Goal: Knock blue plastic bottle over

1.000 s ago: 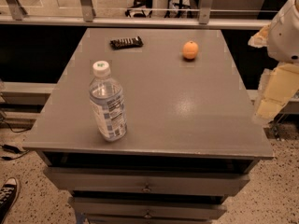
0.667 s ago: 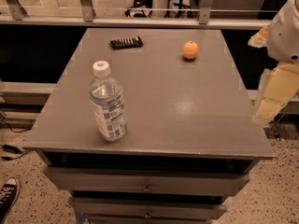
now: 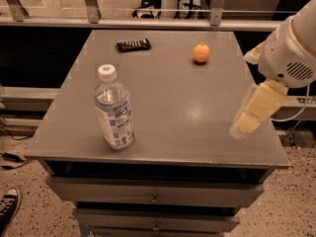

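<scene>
Gripper: over table right edge, nr front; spread wide. Bottle: upright, front-left of table, well apart from gripper; white cap, label print too small to read. Orange: rear, right of ctr. Bar: dark, rear-left.

Dim warm light; tabletop glare, perhaps overhead, near right-side pincer.

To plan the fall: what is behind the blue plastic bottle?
A dark flat packet lies far behind the blue plastic bottle; the patch of table it covers is hidden. The gripper hangs by the table's right edge.
</scene>
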Robot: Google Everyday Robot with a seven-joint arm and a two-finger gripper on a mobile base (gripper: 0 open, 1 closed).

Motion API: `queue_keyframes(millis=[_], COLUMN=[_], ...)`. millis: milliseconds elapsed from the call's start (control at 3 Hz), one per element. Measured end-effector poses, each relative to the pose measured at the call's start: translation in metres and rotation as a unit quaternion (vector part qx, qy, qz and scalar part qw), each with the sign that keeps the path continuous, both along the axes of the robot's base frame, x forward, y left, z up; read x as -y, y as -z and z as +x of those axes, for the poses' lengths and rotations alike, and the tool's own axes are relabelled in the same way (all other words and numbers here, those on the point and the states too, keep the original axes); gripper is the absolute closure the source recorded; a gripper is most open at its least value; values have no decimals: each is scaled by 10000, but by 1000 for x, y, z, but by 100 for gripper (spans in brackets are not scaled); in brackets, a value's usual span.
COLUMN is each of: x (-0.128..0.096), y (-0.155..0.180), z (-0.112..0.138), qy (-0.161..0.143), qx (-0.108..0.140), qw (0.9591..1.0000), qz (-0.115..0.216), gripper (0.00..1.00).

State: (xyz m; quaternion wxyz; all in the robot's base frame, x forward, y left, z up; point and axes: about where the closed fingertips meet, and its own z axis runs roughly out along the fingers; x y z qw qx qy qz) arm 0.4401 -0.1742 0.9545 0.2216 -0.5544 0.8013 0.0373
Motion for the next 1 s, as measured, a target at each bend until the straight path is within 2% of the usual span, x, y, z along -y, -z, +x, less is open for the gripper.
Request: queue_keyframes(millis=[333, 667, 1000], x=[-51, -96, -96], y=[10, 21, 21], z=[2, 3, 3], qy=[439, 623, 623], qx=[22, 14, 15], qw=[9948, 9856, 9856], qz=[915, 1573, 1573], gripper=[0, 0, 0])
